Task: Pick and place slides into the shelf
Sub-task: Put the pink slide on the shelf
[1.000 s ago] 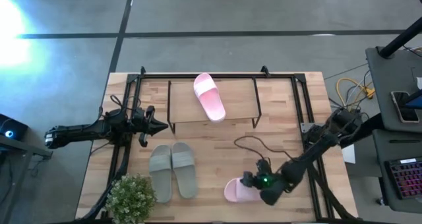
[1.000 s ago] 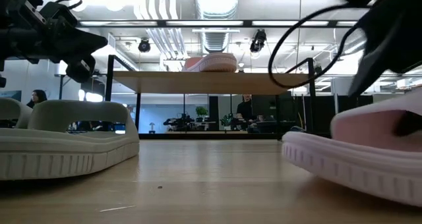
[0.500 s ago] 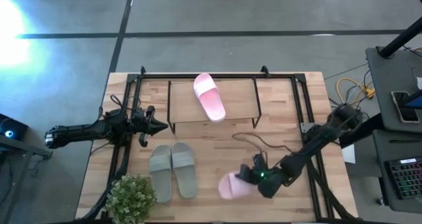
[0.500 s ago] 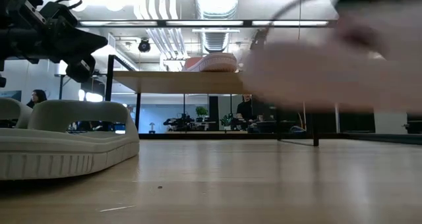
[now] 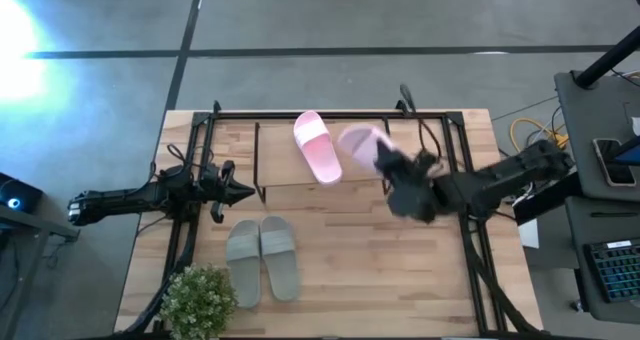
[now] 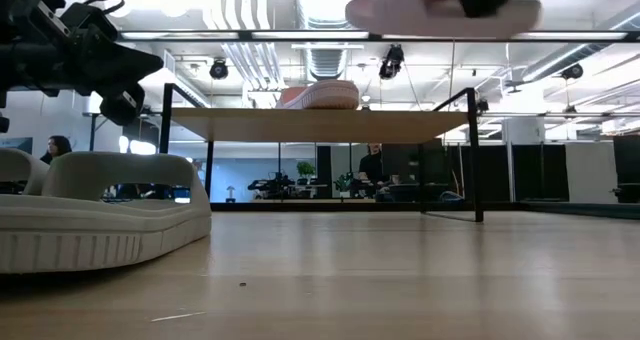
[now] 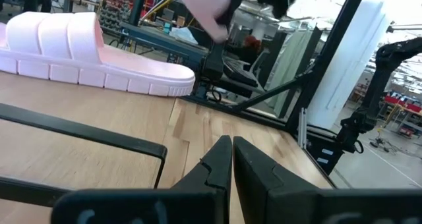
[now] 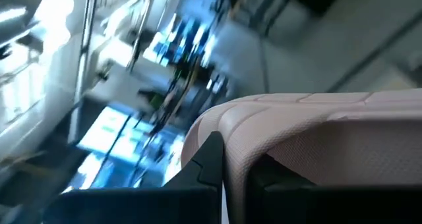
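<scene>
One pale pink slide (image 5: 317, 147) lies sole down on the shelf's wooden top board (image 5: 280, 160). My right gripper (image 5: 383, 156) is shut on the other pink slide (image 5: 358, 139) and holds it high over the right part of the shelf (image 6: 310, 125). The grey-green pair (image 5: 262, 260) rests side by side on the table, near left of the shelf. At the shelf's left end, my left gripper (image 5: 240, 191) waits with its fingers shut (image 7: 231, 151) and holds nothing. My right gripper holds the pink slide by its wide strap (image 8: 290, 128). One dark finger (image 8: 211, 159) lies against the strap's edge; the other is hidden under the strap. The gripper comes in about level from the table's right side. The slide (image 6: 440, 8) hangs about level, sole down, clear of the board.
A black tube frame (image 5: 455, 170) runs around the shelf and along both table sides. A potted plant (image 5: 200, 300) stands at the near left corner. A cable loops behind my right arm. Bare tabletop (image 5: 400, 280) lies near right.
My right gripper has shut on the pink slide at the table's near right, lifted it clear of the table, and carried it up and toward the far edge, until it hangs above the shelf's right part.
</scene>
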Tool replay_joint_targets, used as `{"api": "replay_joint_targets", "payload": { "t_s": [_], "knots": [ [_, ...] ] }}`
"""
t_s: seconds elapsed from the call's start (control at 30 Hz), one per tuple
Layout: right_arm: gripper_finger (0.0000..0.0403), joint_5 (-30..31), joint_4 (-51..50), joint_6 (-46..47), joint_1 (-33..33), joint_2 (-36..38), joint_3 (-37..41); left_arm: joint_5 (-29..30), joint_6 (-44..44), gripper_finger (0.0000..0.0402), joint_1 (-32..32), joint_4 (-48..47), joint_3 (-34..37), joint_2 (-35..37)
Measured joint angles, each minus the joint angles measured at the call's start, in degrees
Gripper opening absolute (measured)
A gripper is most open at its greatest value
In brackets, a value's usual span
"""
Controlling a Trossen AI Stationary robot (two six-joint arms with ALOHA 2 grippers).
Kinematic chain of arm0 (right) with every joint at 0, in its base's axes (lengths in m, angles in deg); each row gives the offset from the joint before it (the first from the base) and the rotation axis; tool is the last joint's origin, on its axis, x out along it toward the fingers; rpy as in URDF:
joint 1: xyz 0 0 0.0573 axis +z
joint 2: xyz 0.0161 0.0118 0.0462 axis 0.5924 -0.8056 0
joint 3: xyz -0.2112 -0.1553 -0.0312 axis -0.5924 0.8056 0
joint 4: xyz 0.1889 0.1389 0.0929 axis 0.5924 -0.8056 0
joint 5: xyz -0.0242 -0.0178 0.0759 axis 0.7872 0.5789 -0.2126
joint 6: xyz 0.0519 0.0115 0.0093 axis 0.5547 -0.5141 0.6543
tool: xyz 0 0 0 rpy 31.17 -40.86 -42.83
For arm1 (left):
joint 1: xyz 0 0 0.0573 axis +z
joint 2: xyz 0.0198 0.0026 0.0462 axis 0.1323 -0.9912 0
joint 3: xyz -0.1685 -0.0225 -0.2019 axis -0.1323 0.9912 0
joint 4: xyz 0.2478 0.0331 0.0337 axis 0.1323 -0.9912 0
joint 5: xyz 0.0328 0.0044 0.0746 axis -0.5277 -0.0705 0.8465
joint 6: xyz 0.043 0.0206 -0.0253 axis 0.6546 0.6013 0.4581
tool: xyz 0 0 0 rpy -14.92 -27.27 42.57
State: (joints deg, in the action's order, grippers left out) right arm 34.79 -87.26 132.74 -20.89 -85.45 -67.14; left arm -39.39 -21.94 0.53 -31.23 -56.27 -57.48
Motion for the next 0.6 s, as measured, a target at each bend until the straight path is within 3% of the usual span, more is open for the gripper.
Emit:
{"api": "replay_joint_targets", "payload": {
  "t_s": [0.13, 0.3, 0.6],
  "knots": [
    [0.0012, -1.65, -0.21, -11.40, -10.93, -3.42, -6.62, 0.02, 0.00, 0.0001, -0.01, 0.01, 0.00, 0.12],
    [0.0012, -12.63, -0.30, -9.24, -21.82, -10.77, -11.45, 0.02, 0.00, 0.0001, -0.01, 0.02, 0.00, 0.10],
    [0.0015, -10.31, -6.89, 1.24, -23.99, -23.31, -16.94, 0.01, 0.00, 0.0001, 0.00, 0.01, 0.00, 0.19]
  ]
}}
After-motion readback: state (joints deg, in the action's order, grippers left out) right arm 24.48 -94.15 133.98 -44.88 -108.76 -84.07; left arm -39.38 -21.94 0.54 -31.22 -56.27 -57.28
